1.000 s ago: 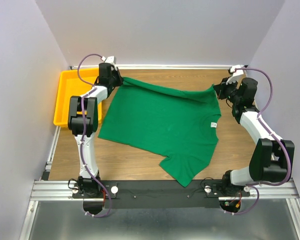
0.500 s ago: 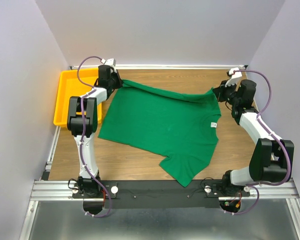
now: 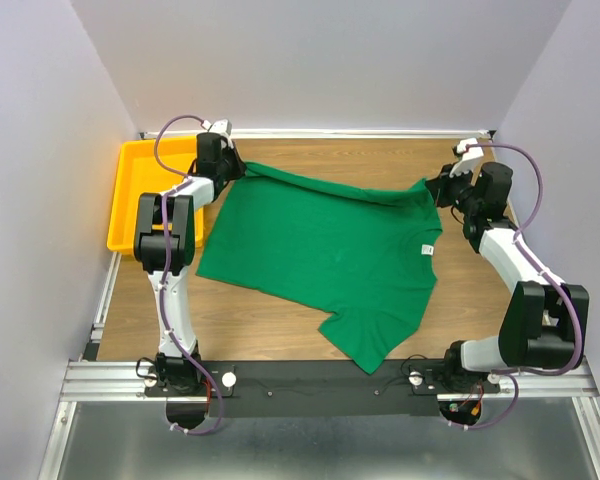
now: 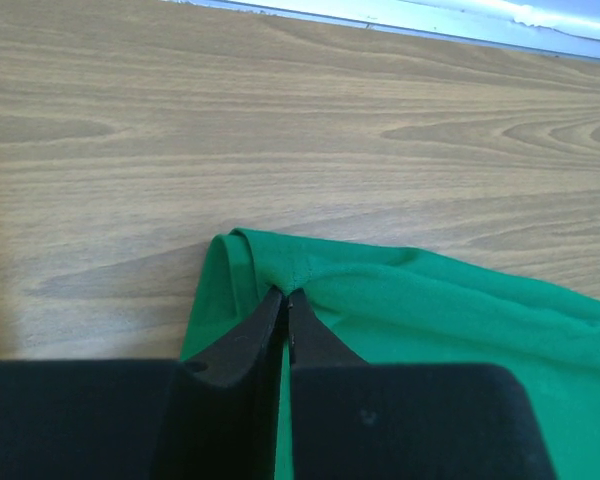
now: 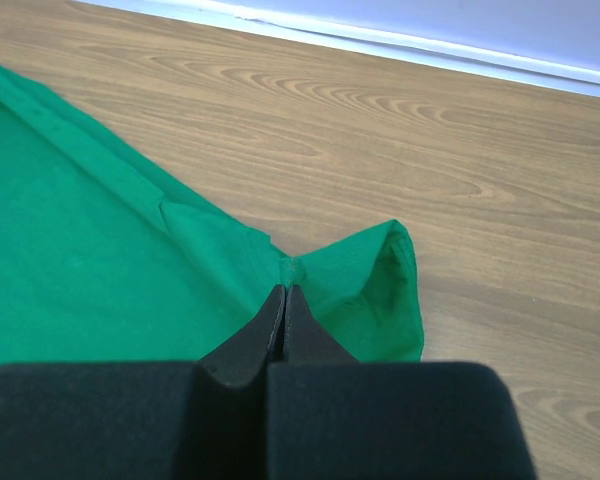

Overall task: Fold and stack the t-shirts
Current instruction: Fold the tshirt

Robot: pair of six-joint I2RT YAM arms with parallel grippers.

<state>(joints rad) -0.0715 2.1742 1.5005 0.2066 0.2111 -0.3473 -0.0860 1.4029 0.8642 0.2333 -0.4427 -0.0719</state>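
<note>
- Versus a second ago: far-left corner slightly lower
- One plain green cloth t-shirt (image 3: 320, 250), spread on wooden table (image 3: 380, 160); one yellow plastic tray (image 3: 130, 200)
- Right claw (image 5: 284, 290) pinching far hem; left claw (image 4: 285, 297) pinching the corner

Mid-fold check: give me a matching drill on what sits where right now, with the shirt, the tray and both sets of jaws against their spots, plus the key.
Things:
1. t-shirt
2. yellow tray
3. left jaws
4. right jaws

Places or states:
A. closed on the shirt's far right corner
B. at the far left edge of the table
C. spread over the middle of the table
D. closed on the shirt's far left corner

Pairs: 1-C, 2-B, 3-D, 4-A
</note>
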